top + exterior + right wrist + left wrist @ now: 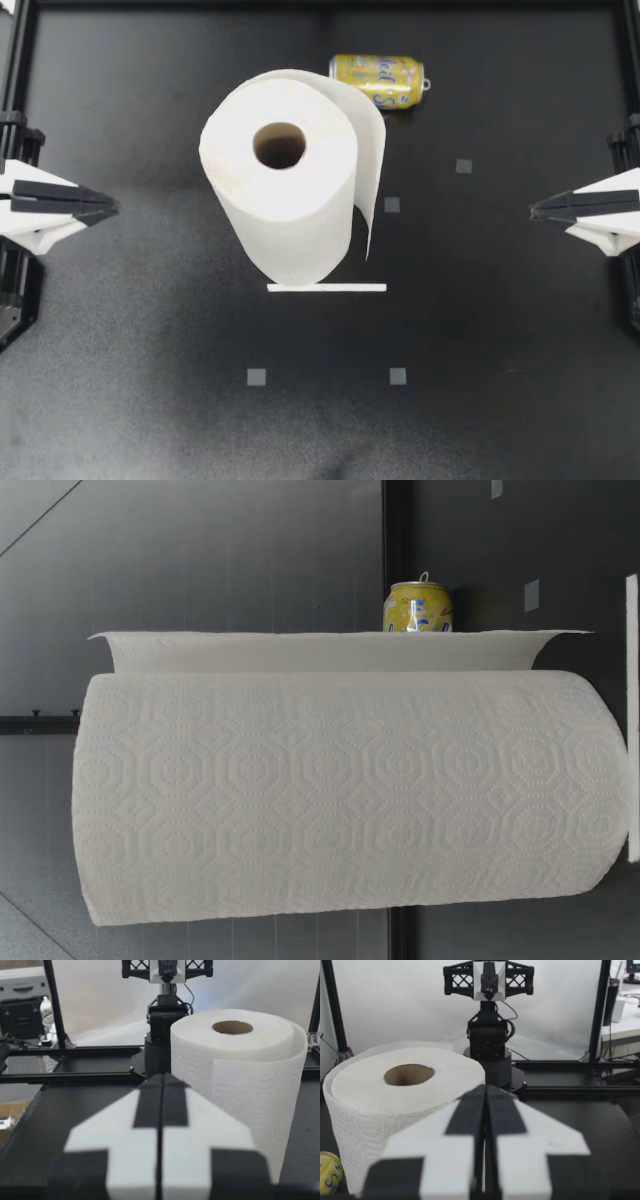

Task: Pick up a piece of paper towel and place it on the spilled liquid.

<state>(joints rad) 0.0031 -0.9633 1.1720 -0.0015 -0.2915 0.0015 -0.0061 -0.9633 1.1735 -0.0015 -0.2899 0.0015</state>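
top view: nearest the front edge, small grey squares (257,377) are lying on the black table (500,330). further in, my left gripper (105,207) and right gripper (540,210) are hanging at the two sides, each with its fingers pressed together and holding nothing; both wrist views are showing the same closed, empty fingers. between them, well apart from both, the towel roll (285,175) is standing upright on the table, with a loose sheet (372,170) peeling off on the right gripper's side. beyond the roll, a yellow can (378,80) is lying on its side.

as i am judging it, the task is sitting at its very start: no sheet is torn off, and no spilled liquid is showing anywhere on the table, so tearing, carrying and laying down are all left to do. the can is carrying printed lettering, which i am not reading off; the roll is showing only an embossed pattern, no writing.
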